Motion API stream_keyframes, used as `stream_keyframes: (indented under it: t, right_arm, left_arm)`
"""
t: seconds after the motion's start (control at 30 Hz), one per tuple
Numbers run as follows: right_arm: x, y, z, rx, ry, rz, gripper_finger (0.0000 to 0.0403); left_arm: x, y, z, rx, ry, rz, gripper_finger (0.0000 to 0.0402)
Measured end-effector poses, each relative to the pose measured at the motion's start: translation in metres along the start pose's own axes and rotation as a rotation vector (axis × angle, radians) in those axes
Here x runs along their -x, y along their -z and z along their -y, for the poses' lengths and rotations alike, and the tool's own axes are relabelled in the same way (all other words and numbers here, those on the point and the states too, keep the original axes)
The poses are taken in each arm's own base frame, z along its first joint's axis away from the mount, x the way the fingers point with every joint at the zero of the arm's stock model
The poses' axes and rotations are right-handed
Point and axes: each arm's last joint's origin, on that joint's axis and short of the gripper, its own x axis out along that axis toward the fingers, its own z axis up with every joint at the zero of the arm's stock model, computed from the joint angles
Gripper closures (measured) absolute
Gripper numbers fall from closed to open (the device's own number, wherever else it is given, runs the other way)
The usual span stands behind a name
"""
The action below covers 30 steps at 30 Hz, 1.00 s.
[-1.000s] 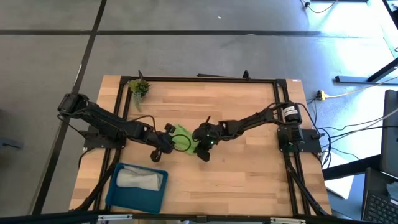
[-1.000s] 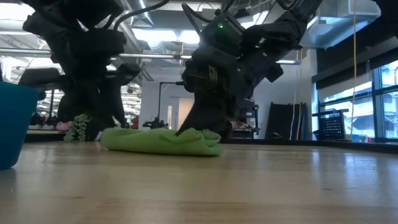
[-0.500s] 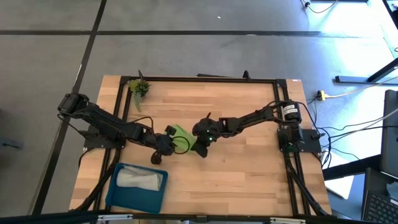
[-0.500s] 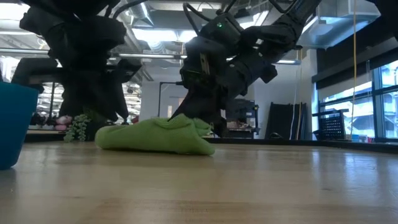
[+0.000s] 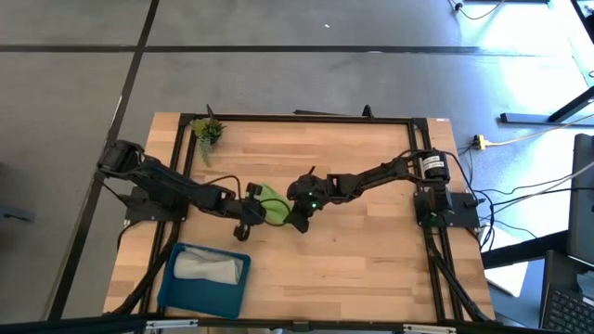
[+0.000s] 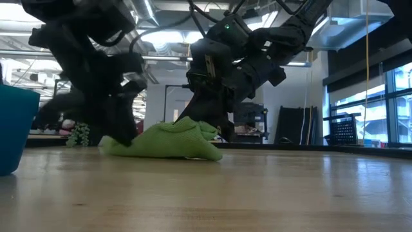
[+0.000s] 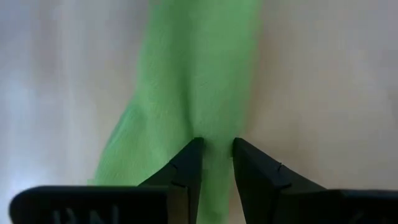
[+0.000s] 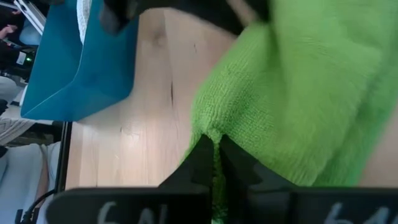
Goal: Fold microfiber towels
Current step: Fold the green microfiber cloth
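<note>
While the lime towel (image 5: pixel 271 206) is lying bunched mid-surface (image 5: pixel 371 260), the left gripper (image 5: pixel 252 215) is at its left part, fingers (image 7: pixel 186 168) still part open, the right gripper (image 5: pixel 299 221) is gripping its right side, fingers (image 8: pixel 202 158) together on a fold, a grey towel (image 5: pixel 209 267) sitting in the blue tray (image 5: pixel 181 292).

The towel (image 5: pixel 270 206) was bright lime green, plain, between 2 black arms. At 7 o'clock the tray (image 5: pixel 176 286) was blue, holding a light grey cloth (image 5: pixel 211 267). The table (image 5: pixel 371 250) showed pale wood grain.
</note>
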Motion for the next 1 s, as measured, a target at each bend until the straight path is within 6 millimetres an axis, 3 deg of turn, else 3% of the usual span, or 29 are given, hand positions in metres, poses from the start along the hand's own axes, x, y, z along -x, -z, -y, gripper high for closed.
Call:
stream_keyframes:
  t: [0.1, 0.33, 0.57, 1.0]
  right_arm:
    - [0.0, 0.0, 0.0, 0.002, 0.0, 0.0, 0.039]
    - [0.0, 0.0, 0.0, 0.004, 0.0, 0.0, 0.039]
    - [0.0, 0.001, 0.001, -0.015, 0.016, -0.015, 0.039]
    - [-0.002, 0.015, 0.004, -0.107, 0.164, -0.073, 0.039]
  left_arm:
    - [-0.003, 0.002, -0.002, -0.003, -0.079, -0.035, 0.0321]
    - [-0.005, 0.003, -0.001, -0.029, -0.073, -0.041, 0.0324]
    - [-0.005, 0.002, -0.001, -0.054, -0.072, -0.042, 0.0394]
    - [0.009, -0.024, -0.008, -0.099, 0.111, -0.001, 0.0401]
